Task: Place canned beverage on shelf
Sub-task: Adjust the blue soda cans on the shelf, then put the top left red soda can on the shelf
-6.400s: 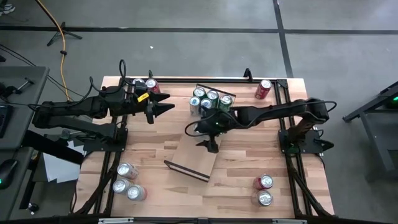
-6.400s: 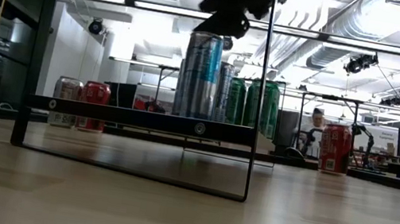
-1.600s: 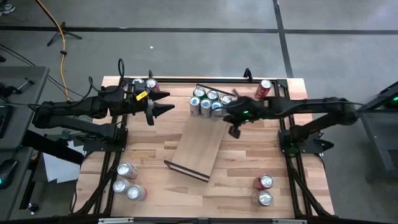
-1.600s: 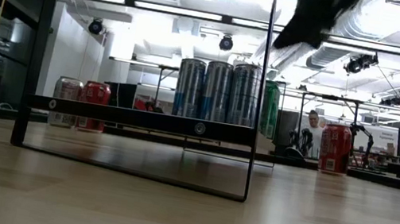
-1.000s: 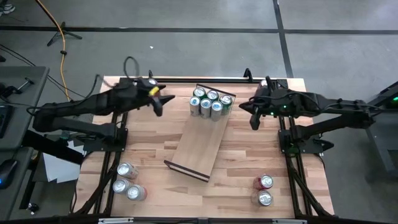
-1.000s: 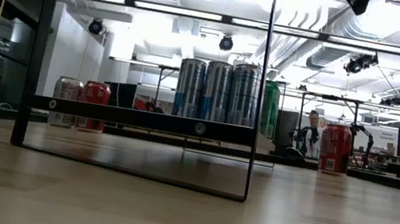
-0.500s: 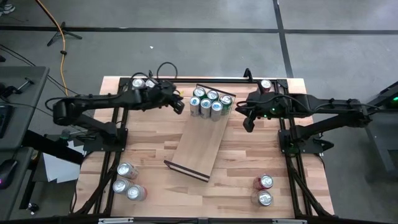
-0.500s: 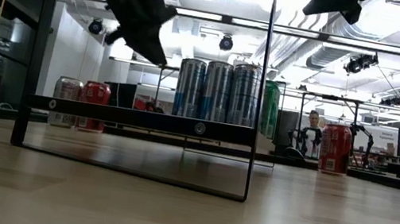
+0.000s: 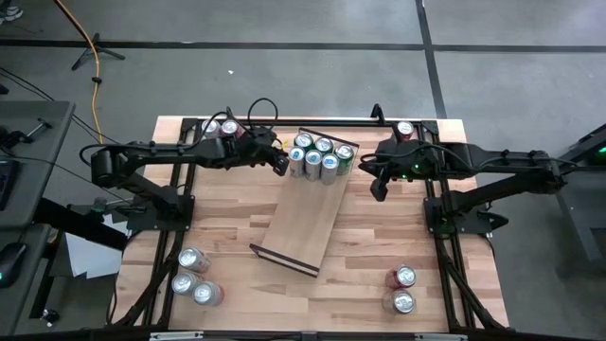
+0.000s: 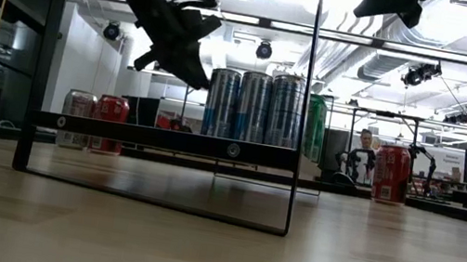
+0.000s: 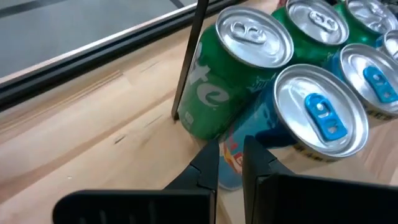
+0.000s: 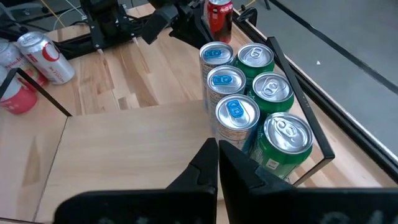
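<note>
A: Position of the shelf [image 9: 305, 221]?
B: Lying flat and slantwise at the middle of the surface [image 9: 379, 237], one railed end toward the far edge.
A: And the six cans [image 9: 315, 159]?
B: Standing upright in a tight cluster at that far end of the shelf; three blue, three green.
A: State of the left jaws?
B: Closed to a narrow slit, gripping nothing. Poised on the left arm [image 9: 161, 152] at the left edge of the cluster, just beside a blue can [image 11: 320, 112] and a green can [image 11: 249, 43]. Possibly brushing the blue one, though hard to judge from the wrist view.
A: Right jaws?
B: Pressed shut, empty. Carried by the right arm [image 9: 473, 156] above the surface, just right of the cluster and apart from it.
A: Elsewhere on the surface?
B: Only loose cans [image 9: 192, 259]: three at the near left corner, two at the near right, two at the far left, plus a red can [image 9: 404, 129] at the far right.
</note>
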`<act>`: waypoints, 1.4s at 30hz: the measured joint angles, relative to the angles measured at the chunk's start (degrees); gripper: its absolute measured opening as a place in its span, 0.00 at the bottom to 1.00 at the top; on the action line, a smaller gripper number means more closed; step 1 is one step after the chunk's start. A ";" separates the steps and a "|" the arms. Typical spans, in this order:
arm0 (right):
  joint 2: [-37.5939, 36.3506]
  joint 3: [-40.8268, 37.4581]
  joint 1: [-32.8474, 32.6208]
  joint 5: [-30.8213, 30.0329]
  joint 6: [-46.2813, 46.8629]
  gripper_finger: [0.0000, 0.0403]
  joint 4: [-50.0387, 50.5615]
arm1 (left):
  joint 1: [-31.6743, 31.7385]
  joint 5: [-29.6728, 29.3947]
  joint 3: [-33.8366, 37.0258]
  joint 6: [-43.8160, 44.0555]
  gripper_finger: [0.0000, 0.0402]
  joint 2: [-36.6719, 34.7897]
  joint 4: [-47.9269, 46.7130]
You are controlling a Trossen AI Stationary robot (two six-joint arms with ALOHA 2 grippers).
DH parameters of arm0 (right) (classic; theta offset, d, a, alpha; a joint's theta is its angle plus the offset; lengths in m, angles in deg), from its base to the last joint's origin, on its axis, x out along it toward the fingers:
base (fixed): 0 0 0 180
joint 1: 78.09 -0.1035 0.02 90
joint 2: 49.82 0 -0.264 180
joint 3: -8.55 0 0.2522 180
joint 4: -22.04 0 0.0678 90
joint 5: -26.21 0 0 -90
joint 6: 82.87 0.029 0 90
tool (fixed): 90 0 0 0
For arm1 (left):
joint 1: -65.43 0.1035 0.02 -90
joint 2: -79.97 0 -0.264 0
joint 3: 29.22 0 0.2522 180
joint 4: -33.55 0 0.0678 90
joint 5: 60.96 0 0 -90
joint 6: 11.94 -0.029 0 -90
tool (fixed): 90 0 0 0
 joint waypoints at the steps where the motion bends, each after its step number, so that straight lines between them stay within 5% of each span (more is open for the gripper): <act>1: 0.00 0.00 0.00 -0.02 -0.40 0.00 0.00 | 0.00 0.00 0.00 0.04 0.00 0.00 0.10; 22: 0.00 0.00 0.00 -0.04 -0.99 0.00 0.00 | 0.11 2.02 0.00 -1.32 0.00 -0.30 3.05; 30: 0.00 0.00 0.00 -0.04 -1.17 0.00 -5.15 | 2.88 2.46 0.07 -7.79 0.00 -11.77 1.42; 32: 0.00 0.00 0.00 -0.01 -2.34 0.00 -8.26 | 2.85 6.35 0.07 -11.62 0.00 -16.41 2.46; 38: 0.17 0.00 0.13 0.09 -7.21 0.00 -15.83 | 0.97 30.47 0.02 -18.28 0.00 -28.51 11.25; 42: 0.17 0.00 1.13 1.42 -6.76 0.00 -16.83 | -1.67 32.38 0.00 -16.54 0.00 -34.13 13.56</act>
